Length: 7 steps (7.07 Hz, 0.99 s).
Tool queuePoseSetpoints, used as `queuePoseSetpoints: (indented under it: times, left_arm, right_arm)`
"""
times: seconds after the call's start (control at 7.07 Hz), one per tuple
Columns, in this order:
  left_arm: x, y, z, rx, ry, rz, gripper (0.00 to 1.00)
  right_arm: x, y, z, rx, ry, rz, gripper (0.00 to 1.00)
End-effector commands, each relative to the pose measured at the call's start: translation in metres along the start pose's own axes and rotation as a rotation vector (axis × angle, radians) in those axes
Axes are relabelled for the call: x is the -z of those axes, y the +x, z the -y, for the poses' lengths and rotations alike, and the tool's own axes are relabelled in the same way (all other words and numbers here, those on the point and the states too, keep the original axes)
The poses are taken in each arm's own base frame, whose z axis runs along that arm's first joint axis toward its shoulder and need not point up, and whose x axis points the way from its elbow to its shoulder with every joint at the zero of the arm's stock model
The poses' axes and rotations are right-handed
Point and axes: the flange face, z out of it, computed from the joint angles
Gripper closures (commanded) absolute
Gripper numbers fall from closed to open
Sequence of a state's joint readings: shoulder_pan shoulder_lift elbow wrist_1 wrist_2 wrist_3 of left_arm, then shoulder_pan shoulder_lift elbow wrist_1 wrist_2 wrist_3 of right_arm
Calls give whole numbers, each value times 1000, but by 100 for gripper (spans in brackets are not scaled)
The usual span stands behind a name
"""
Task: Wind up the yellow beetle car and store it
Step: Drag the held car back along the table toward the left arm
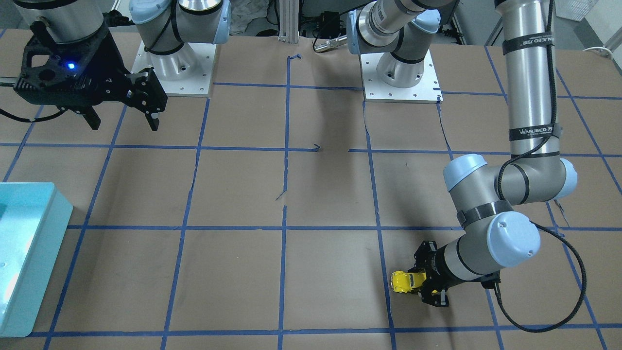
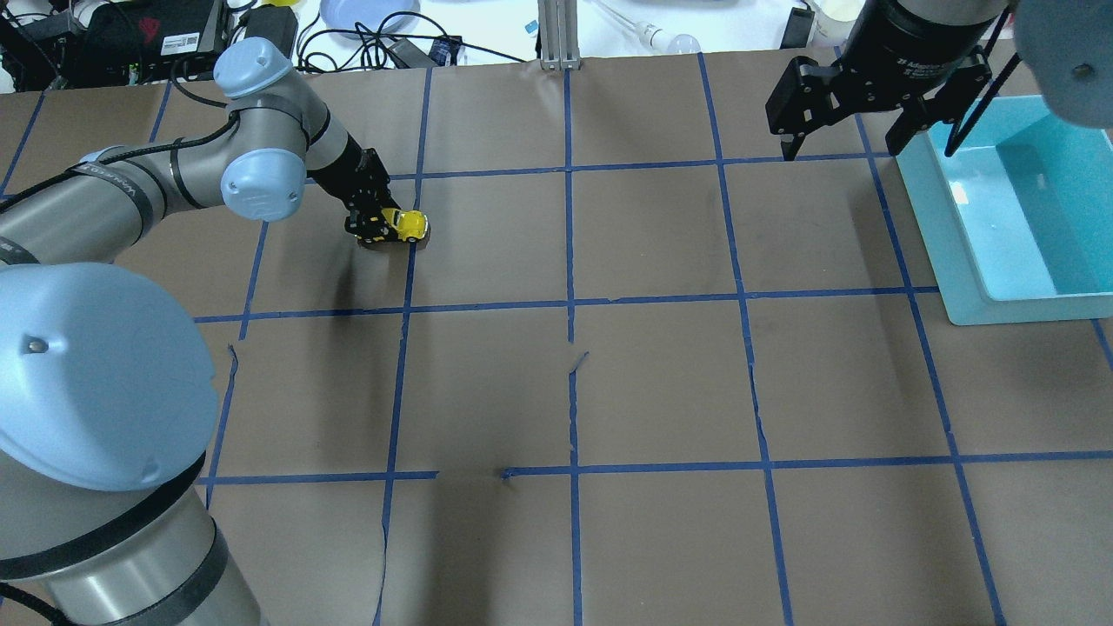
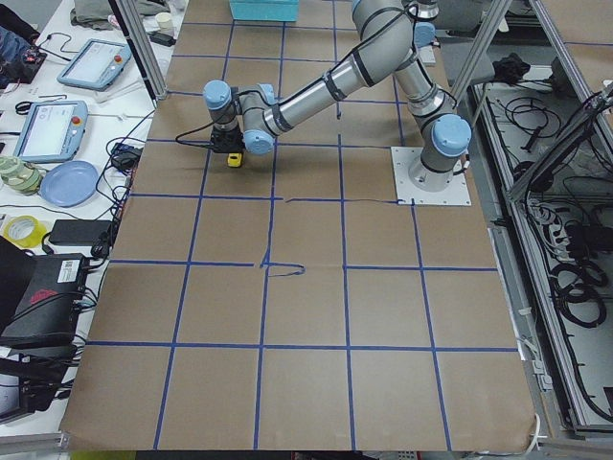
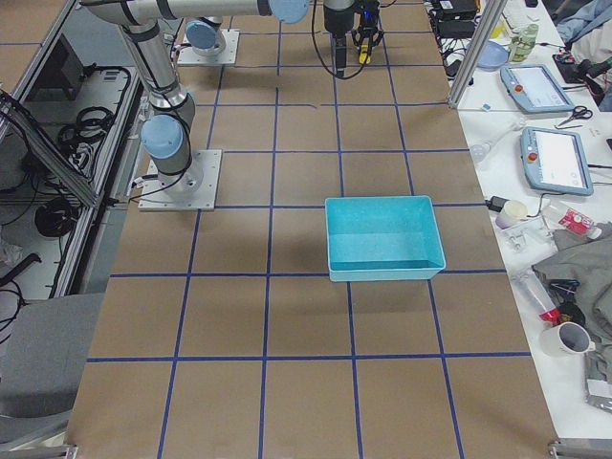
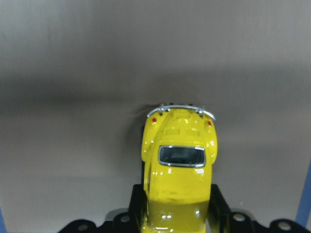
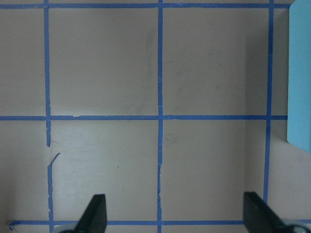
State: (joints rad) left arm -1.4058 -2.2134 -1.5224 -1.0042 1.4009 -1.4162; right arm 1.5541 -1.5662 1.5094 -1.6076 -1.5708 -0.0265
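Note:
The yellow beetle car is held just over the brown table at the far left, also seen in the front-facing view. My left gripper is low at the table and shut on the car's front half. In the left wrist view the car sits between the two black fingers, with its rear window and bumper pointing away. My right gripper is open and empty, high above the table beside the teal bin; its fingertips show wide apart in the right wrist view.
The teal bin stands at the table's right end, open side up. Blue tape lines divide the brown paper surface into squares. Cables, a plate and devices lie beyond the far edge.

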Motion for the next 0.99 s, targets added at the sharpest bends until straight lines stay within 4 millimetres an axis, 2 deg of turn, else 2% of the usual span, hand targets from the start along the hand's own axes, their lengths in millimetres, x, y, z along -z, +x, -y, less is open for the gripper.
queuePoseSetpoints:
  times: [0.0,0.42,0.85]
  left_arm:
    - [4,0,28,2,7,-3,100]
    - [9,-2,72,3,46,1,100]
    - [15,-4,106,1,51,-5,100]
  right_arm:
    - [0,0,0,-1,0,0,0]
    - [0,0,0,-1,-2,-1,0]
    - [0,0,0,-1,0,0,0]
